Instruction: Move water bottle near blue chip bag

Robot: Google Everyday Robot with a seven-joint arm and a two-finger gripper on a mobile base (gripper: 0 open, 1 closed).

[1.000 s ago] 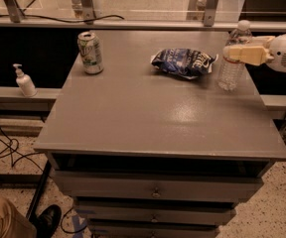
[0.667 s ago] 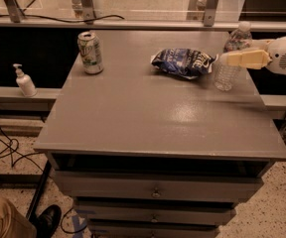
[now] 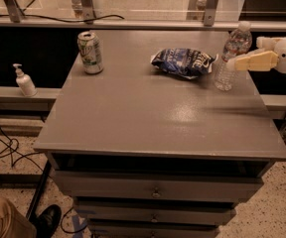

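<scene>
The water bottle (image 3: 231, 58) is clear with a white cap and a red-and-white label. It stands at the table's right edge, leaning a little to the right. The blue chip bag (image 3: 182, 62) lies crumpled just left of it, with a small gap between them. My gripper (image 3: 246, 53) reaches in from the right at bottle height. Its near tan finger (image 3: 254, 61) overlaps the bottle's right side, and the far finger shows above it, to the right of the bottle. The jaws look spread, not squeezing the bottle.
A green-and-white soda can (image 3: 90, 52) stands at the table's back left. A small white pump bottle (image 3: 25, 81) sits on a ledge left of the grey table (image 3: 148, 118). Drawers are below the tabletop. Cables and a shoe are on the floor at left.
My gripper has pulled back to the right, so its finger tip now covers only the bottle's right side. The bottle stays standing by the chip bag.
</scene>
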